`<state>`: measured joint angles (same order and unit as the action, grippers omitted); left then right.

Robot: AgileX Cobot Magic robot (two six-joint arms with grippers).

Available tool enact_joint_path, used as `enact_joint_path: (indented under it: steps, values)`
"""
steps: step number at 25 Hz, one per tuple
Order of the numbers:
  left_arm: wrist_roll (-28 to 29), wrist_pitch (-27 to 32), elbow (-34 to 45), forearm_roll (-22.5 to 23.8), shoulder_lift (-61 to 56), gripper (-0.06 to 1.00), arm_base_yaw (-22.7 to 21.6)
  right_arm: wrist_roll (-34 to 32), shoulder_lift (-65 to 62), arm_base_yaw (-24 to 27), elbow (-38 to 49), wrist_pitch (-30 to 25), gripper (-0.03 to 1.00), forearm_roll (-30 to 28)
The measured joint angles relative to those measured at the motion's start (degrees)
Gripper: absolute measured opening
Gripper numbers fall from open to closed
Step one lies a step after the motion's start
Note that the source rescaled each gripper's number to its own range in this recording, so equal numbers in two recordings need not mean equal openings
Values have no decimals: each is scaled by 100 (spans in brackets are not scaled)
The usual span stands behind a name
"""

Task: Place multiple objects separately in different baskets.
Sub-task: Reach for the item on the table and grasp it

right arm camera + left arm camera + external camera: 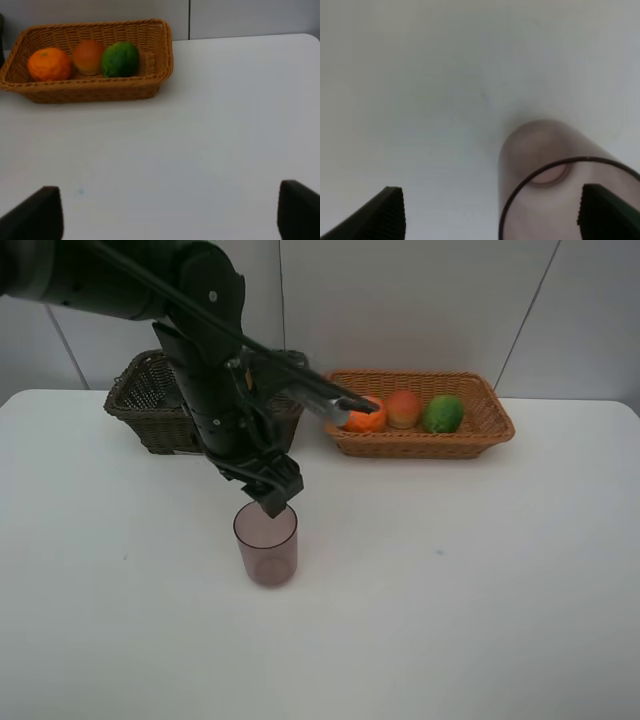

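Hovering spread-jawed, the left gripper [272,502] is positioned over the mauve cup [266,543] mid-table; descent and closure are judged next, toward the cup.

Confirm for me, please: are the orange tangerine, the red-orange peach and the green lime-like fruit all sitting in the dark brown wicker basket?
Not quite: the orange tangerine, red-orange peach and green lime-like fruit sit in the light orange-tan wicker basket, as the right wrist view shows.

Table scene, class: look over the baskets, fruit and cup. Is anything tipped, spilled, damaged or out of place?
Nothing stands out. The tangerine, peach and green fruit sit side by side in the light wicker basket. The mauve cup stands upright and empty on the white table, under the open left end effector.
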<state>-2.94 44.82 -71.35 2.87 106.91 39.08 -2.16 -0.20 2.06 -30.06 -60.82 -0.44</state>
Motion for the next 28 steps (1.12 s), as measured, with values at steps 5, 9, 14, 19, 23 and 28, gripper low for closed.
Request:
enact_joint_path:
  steps: [5, 9, 14, 19, 23, 28]
  values:
    - [5, -528, 238, 0, 0, 91, 0, 0, 0, 0, 0, 0, 81, 0]
    - [35, -696, 286, 5, 5, 91, 0, 0, 0, 0, 0, 0, 81, 0]
    - [85, -690, 291, 23, 226, 99, 0, 0, 0, 0, 0, 0, 81, 0]
    - [198, -564, 303, 43, 428, 100, 44, 0, 0, 0, 0, 0, 81, 0]
    - [198, -567, 303, 43, 428, 100, 44, 0, 0, 0, 0, 0, 81, 0]
    - [198, -628, 303, 43, 432, 100, 44, 0, 0, 0, 0, 0, 81, 0]
